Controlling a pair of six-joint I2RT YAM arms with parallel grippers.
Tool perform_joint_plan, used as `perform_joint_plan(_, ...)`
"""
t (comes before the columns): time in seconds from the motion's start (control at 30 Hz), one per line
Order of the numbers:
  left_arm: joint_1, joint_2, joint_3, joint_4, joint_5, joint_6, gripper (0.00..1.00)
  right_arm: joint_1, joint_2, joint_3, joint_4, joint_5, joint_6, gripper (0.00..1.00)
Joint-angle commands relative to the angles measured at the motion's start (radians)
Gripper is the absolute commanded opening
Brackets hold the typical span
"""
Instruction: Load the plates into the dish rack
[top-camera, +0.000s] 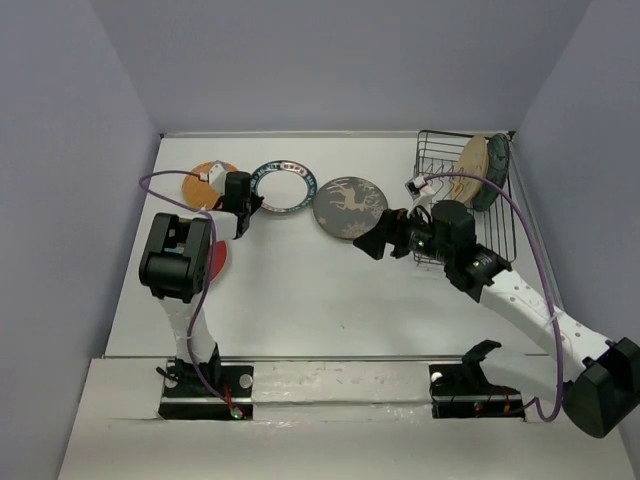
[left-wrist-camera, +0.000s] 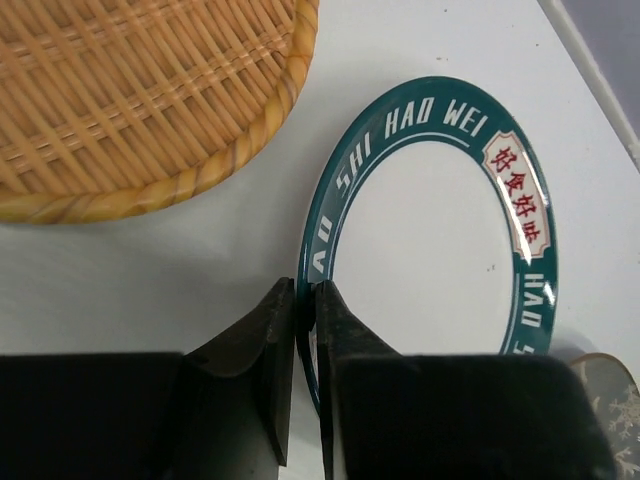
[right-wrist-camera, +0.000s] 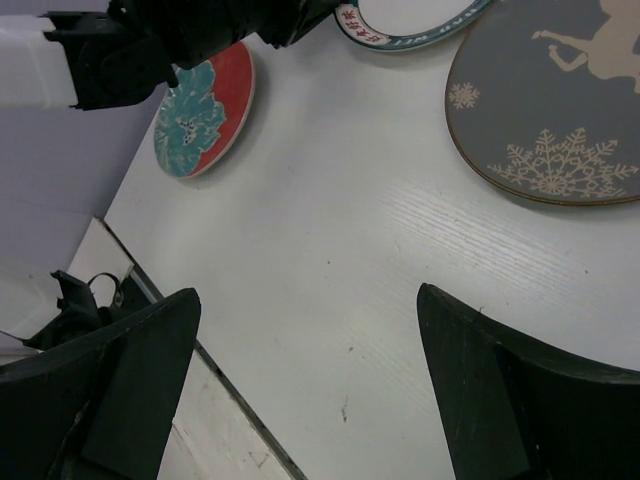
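Left hand (left-wrist-camera: 305, 300): was clamped on white plate (left-wrist-camera: 430, 230) rim, plate on surface (top-camera: 300, 300).
Right hand (right-wrist-camera: 308, 295): fingers stood apart, empty, near grey plate (right-wrist-camera: 550, 110).
Rack (top-camera: 432, 133): held two plates.
Remaining: four plates lay unloaded.

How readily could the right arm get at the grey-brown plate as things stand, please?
Probably yes: the right claw is open just short of the grey-brown plate, which lies flat, with only table between them and nothing on top.
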Motion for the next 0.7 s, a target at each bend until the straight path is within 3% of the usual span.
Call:
perform_joint_plan(0.0, 0.008, -0.188, -0.1, 0.093, -0.075, 0.042, 0.05, 0.008, 0.05, 0.06, 0.044, -0.033, -0.025, 0.95)
perform_joint_plan(0.23, 0.011, -0.448, -0.256, 0.246, -0.104, 0.082, 0.05, 0.008, 0.202, 0.096, 0.156, -0.121, 0.024, 0.97)
perform_joint_plan(0.47, 0.013, -0.652, -0.36, 0.255, -0.093, 0.065, 0.05, 0.008, 0.369, 0.23, 0.196, -0.121, 0.096, 1.0)
perform_joint_plan(0.67, 0.011, -0.844, -0.462, 0.238, 0.14, -0.037, 0.06, 0.008, 0.463, 0.325, 0.22, -0.14, 0.117, 1.0)
